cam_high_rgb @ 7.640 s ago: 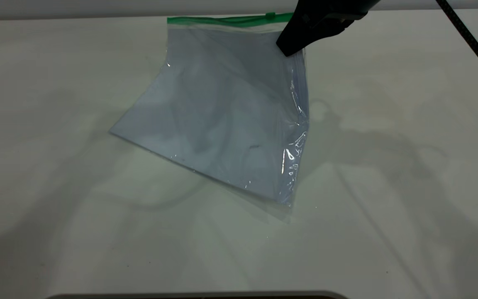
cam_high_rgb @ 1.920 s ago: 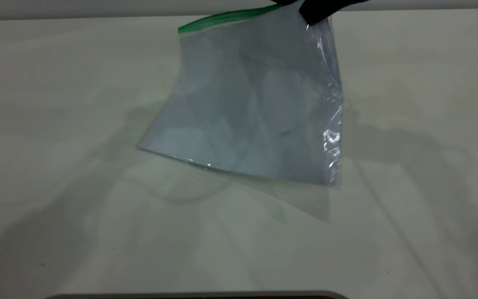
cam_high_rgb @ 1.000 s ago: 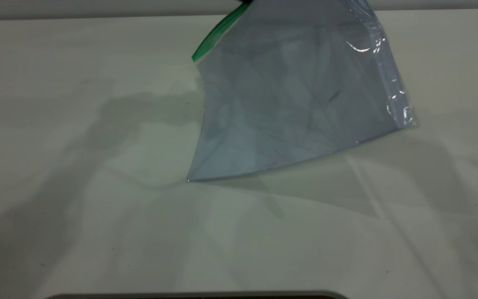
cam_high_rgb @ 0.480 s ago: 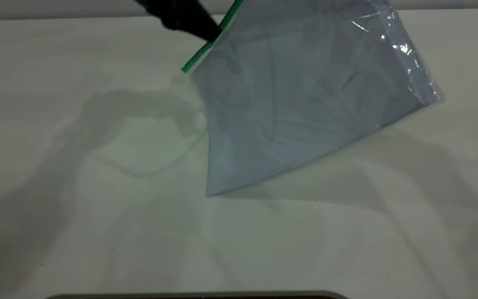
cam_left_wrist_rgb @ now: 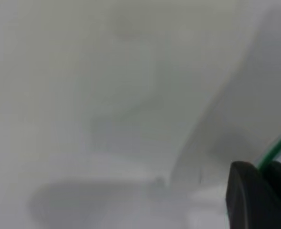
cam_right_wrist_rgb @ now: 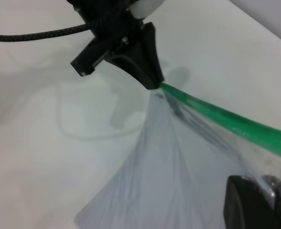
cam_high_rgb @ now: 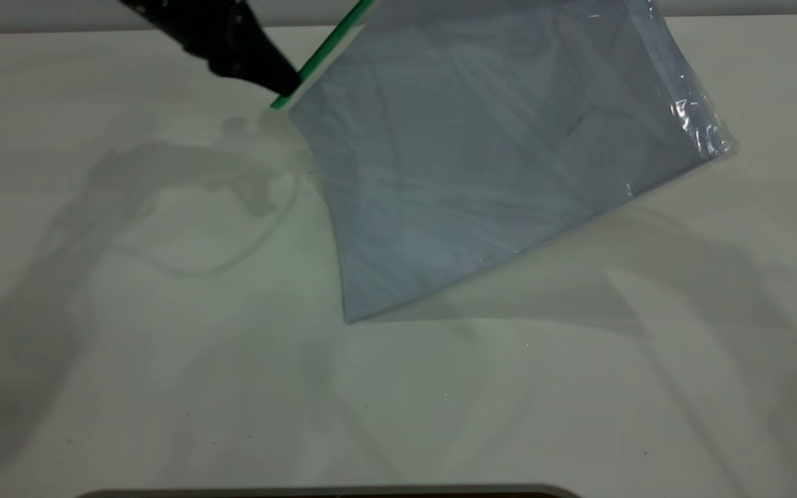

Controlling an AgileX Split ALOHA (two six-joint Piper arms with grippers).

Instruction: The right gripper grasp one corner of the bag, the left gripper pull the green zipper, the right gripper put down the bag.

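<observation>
The table [cam_high_rgb: 163, 387] is pale, and its near part carries only soft shadows. Above the middle of it hangs the bag [cam_high_rgb: 481, 152], a clear pouch with pale bluish sheets inside, tilted so that one lower corner points down toward the table surface; whether that corner touches the table cannot be told. The opposite lower corner, crinkled and glossy, sits higher, on the right.

Farther back, the green zipper [cam_high_rgb: 315, 59] runs up along the bag's left edge and leaves the exterior view at the top. The left claw [cam_high_rgb: 281, 86] is at the lower end of that strip, its black tips closed upon the green zipper [cam_right_wrist_rgb: 216, 114]; the right wrist view shows the strip emerging directly from between the tips of the left claw [cam_right_wrist_rgb: 152, 81].

The right claw [cam_right_wrist_rgb: 262, 202] appears only in its own wrist view, at the far end of the strip, clamped on the corner of the bag [cam_right_wrist_rgb: 269, 183].
</observation>
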